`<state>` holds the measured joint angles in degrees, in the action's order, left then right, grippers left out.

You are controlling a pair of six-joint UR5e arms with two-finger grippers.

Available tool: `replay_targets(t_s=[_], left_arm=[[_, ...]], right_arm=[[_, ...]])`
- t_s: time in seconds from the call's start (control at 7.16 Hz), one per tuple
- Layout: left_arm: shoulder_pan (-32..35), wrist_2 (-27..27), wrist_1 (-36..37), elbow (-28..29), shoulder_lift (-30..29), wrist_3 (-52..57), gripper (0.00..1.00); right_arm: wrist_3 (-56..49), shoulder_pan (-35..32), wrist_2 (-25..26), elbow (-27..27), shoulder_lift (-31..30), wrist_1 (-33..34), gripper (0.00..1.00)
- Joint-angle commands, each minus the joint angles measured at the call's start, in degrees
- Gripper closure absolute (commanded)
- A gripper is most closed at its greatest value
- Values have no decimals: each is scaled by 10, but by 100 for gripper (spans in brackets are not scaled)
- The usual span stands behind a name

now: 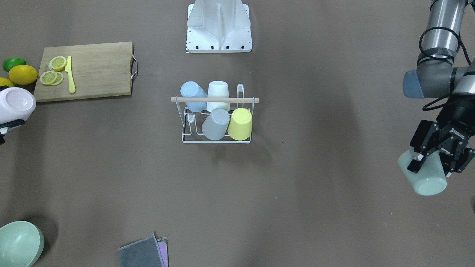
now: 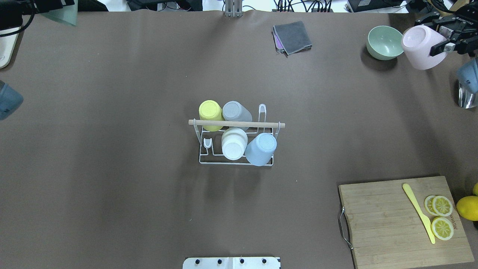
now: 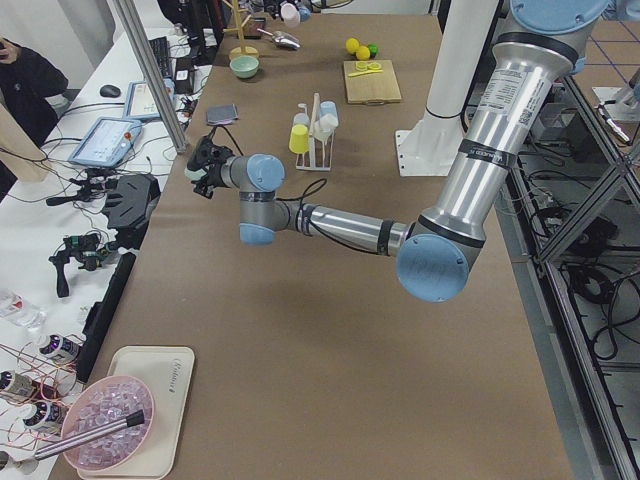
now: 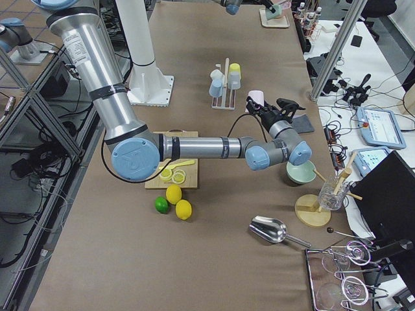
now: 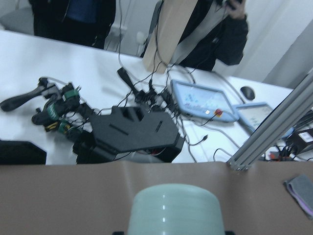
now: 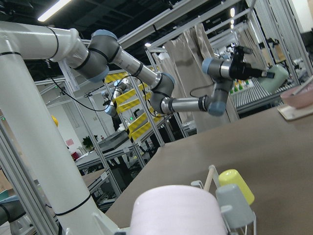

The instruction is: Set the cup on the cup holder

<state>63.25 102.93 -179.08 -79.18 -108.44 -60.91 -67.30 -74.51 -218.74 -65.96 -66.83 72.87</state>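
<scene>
Outstretched wide of the cup holder (image 1: 222, 100) — left fingers (image 1: 416, 163) grasp a green cup (image 1: 426, 180), right fingers (image 2: 440, 49) a pink cup (image 2: 420, 46).

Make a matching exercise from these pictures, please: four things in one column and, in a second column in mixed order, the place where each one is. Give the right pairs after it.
Things
1. pale green cup
2. pink cup
3. yellow cup
4. lemon slices

Places
A. on the cutting board
B. held in the right gripper
C. on the cup holder
D. held in the left gripper

Pairs: 1-D, 2-B, 3-C, 4-A
</scene>
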Motion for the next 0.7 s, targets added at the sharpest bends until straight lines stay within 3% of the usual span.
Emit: replay_targets(t_s=[0.0, 0.14, 0.42, 0.56], left_arm=[[-123, -180, -116, -37, 27, 59, 100], [-174, -250, -119, -58, 25, 80, 100], [-251, -317, -118, -118, 12, 144, 100], [-322, -391, -118, -142, 3, 203, 100]], right_arm=[[-78, 25, -91, 21, 0, 2, 66], [-121, 48, -141, 28, 5, 21, 66], [-219, 124, -248, 32, 9, 48, 66], [-250, 147, -284, 39, 29, 56, 66]])
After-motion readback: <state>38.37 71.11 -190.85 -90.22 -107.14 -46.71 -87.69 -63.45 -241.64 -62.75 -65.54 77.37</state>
